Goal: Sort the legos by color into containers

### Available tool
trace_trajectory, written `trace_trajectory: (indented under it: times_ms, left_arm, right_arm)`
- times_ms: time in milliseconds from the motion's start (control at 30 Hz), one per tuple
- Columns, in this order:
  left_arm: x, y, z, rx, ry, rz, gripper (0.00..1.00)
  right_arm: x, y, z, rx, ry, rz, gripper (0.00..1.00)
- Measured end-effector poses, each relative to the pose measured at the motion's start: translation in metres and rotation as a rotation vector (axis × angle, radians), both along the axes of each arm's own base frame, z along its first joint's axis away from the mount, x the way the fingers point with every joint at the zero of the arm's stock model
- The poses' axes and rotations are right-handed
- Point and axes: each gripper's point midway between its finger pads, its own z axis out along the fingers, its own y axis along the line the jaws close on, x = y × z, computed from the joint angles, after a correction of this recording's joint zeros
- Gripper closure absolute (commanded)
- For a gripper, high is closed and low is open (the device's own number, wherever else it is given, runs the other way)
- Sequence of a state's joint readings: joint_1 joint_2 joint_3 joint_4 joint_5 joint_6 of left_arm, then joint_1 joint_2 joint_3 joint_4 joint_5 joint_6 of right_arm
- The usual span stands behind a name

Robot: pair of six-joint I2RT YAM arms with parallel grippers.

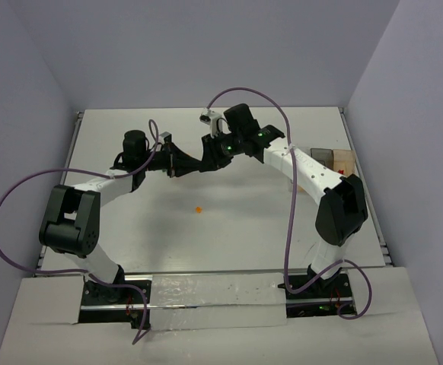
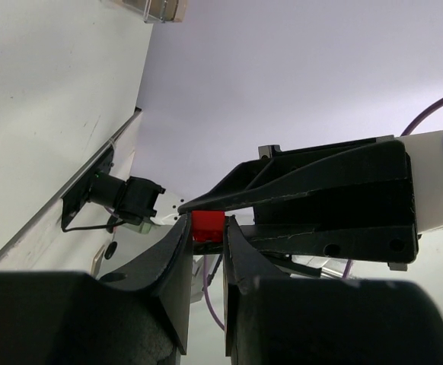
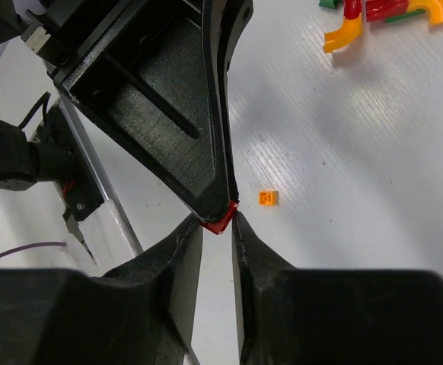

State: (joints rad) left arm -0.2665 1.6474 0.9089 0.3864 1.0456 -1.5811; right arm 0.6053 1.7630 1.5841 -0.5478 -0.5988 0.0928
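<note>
Top: I see the left end effector (image 1: 176,167) and the right end effector (image 1: 202,167) meeting above the worktop (image 1: 244,228). An orange lego (image 1: 198,209) lies loose below. The containers (image 1: 343,158) sit far right, contents unreadable.
Left wrist: the left end effector pinches a red lego (image 2: 207,226).
Right wrist: the right end effector's fingertips (image 3: 199,222) press that same brick's sides.

Bright, even overhead light up top, the white table (image 1: 229,228) nearly washed out, shadows under the arms faint, glare rippling on the shiny strip (image 1: 214,293) at the near edge. In the left wrist view the close black fingers (image 2: 168,266) go dark and soft while the red lego (image 2: 207,226) stays vivid. The right wrist view shows the table's ribbing crisp and the fingers nearest the lens blurred.
</note>
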Motion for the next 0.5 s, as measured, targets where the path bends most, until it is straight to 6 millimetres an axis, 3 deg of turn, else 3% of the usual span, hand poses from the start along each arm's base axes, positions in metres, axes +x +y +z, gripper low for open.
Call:
trace_trajectory:
  times_ms: [167,333,367,500]
  left_arm:
    - [0.003,0.001,-0.001,0.004,0.009,0.017,0.88]
    - [0.004,0.002,-0.005,0.009,0.012,0.029,0.47]
    - [0.004,0.002,-0.005,0.012,0.009,0.029,0.34]
    - [0.004,0.006,-0.012,0.036,0.002,0.028,0.06]
  right_arm:
    - [0.002,0.0,0.0,-0.003,-0.005,-0.011,0.96]
    - [0.004,0.001,-0.003,0.003,-0.005,-0.021,1.0]
    - [0.004,0.001,-0.003,0.005,-0.007,-0.022,1.0]
    - [0.006,-0.001,-0.002,0.011,-0.036,-0.037,1.0]
